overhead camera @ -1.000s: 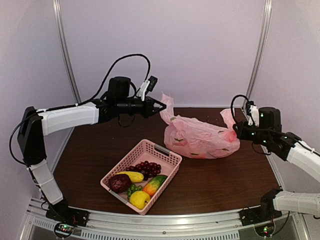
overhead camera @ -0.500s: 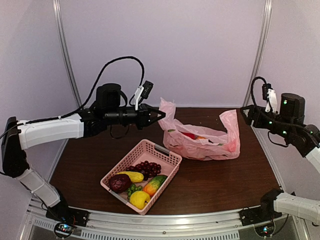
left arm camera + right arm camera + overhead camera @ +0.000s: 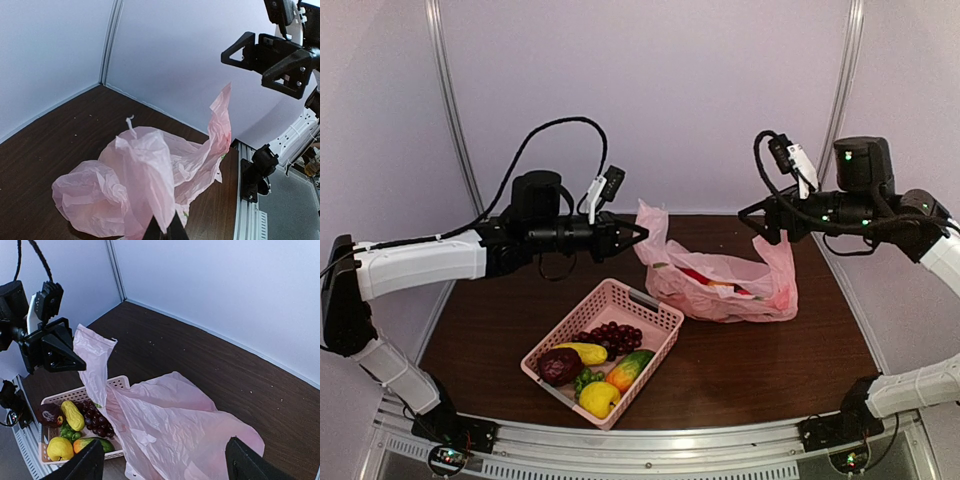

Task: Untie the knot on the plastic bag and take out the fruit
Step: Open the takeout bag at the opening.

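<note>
**Bag stands open, fruit within reach**

The left gripper (image 3: 642, 233) is clamped shut on the left handle (image 3: 653, 214) of the plastic bag (image 3: 740, 292), lifting it off the tabletop (image 3: 760, 365) at the far side, right of the basket (image 3: 655, 308). The right gripper (image 3: 754, 222) hangs wide open and empty just above the right handle (image 3: 782, 250). No knot shows. The handles stand apart, and red fruit (image 3: 698, 272) lies in the mouth. The sound course, by the look of it, is for the left to hold its strip high and taut. The right then descends between the handles, jaws wide, and closes on fruit alone, not film.
</note>
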Action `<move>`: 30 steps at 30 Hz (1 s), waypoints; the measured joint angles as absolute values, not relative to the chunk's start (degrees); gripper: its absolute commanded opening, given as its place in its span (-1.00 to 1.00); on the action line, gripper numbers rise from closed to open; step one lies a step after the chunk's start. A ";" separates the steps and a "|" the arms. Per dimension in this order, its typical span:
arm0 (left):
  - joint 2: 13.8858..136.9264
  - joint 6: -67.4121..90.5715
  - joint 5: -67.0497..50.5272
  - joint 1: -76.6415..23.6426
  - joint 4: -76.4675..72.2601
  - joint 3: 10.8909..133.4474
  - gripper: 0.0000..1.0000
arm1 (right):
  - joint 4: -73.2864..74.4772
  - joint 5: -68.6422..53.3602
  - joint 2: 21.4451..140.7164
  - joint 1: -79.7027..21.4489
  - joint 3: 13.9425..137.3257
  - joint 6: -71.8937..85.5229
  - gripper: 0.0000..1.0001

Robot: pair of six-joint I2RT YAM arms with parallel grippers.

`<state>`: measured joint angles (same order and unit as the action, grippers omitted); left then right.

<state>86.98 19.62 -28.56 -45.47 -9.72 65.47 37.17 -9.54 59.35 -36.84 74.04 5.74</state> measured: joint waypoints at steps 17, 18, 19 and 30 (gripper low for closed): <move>86.67 19.64 -26.30 -45.50 -8.64 65.47 -1.00 | 38.70 -8.62 74.39 -44.14 73.36 3.42 0.56; 86.67 19.64 -26.24 -45.50 -8.58 65.47 -1.00 | 38.54 -8.62 74.78 -44.16 73.21 3.40 0.56; 86.67 19.64 -26.13 -45.50 -8.56 65.47 -1.00 | 38.39 -8.60 75.16 -44.18 73.12 3.42 0.56; 86.50 19.62 -25.69 -45.50 -7.97 65.47 -1.00 | 37.47 -5.37 79.24 -44.29 72.31 2.85 0.41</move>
<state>86.50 19.62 -25.69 -45.50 -7.97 65.47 37.47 -5.37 79.24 -44.29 72.31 2.85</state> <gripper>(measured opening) 0.001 0.725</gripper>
